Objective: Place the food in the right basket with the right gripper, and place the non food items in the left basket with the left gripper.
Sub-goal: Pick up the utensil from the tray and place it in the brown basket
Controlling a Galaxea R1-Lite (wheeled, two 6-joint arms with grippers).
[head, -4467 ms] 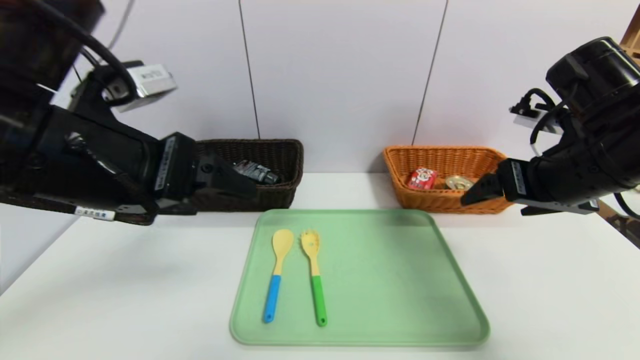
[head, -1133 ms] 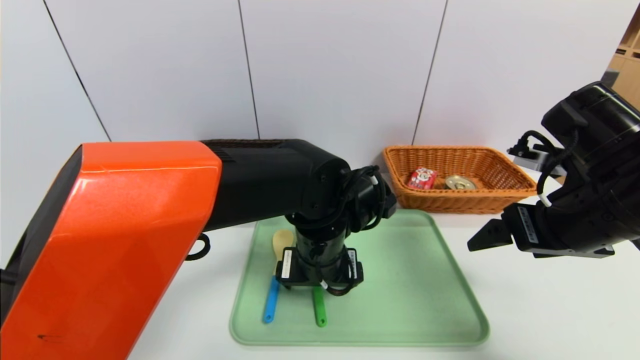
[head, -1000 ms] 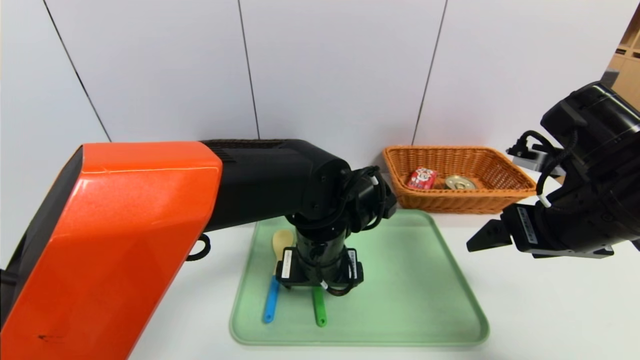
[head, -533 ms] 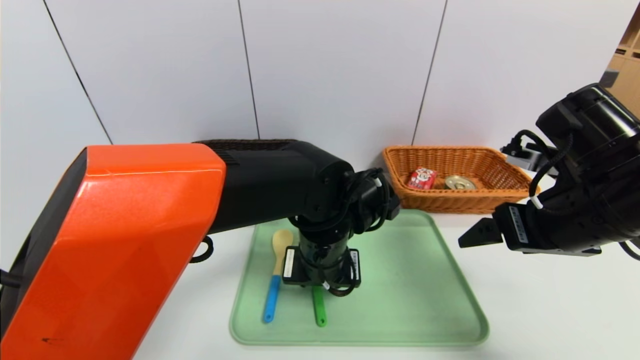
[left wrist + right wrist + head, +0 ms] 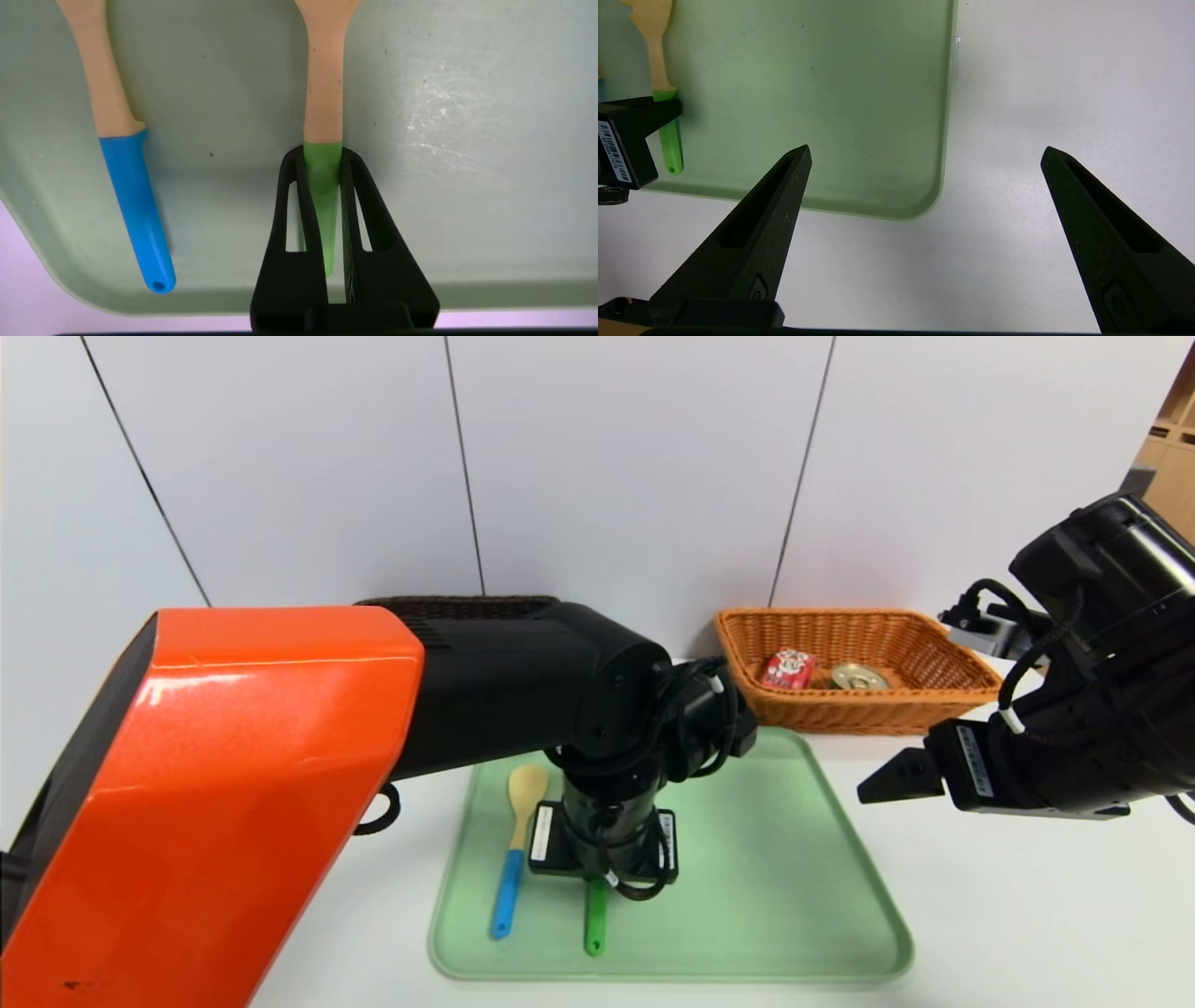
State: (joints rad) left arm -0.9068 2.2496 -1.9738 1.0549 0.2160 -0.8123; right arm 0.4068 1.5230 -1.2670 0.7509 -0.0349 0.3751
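left gripper [image 5: 323, 158] is down over the green tray [image 5: 775, 896], jaws closed tight on the fork [image 5: 323, 116] at the top of its green handle, just below where the yellow neck starts; both fingers [image 5: 294, 196] press the handle sides w/ no gap showing, rest of the handle runs back between the jaws toward the wrist. can't tell if the fork is lifted off the tray or still lying on it. the spoon [image 5: 117, 130] lies on the tray just beside the jaws, on the robot's left of them, roughly parallel to the fork, apart from it and from the gripper, blue handle end near the tray's near rim. right gripper [image 5: 924, 154] hovers above the white worktop [image 5: 1027, 915] off the tray's right edge, jaws spread wide, holding and touching nothing; one finger [image 5: 775, 200] sits over the tray's near right corner in the wrist view, the other over bare worktop. beyond the right jaws, further back, the orange-tan right basket [image 5: 896, 714] holds the red drink carton [image 5: 787, 669] and the round tin [image 5: 859, 678] side by side, carton on the left of the tin. the dark brown left basket [image 5: 467, 607] is behind the left arm, only its back rim showing, contents hidden.
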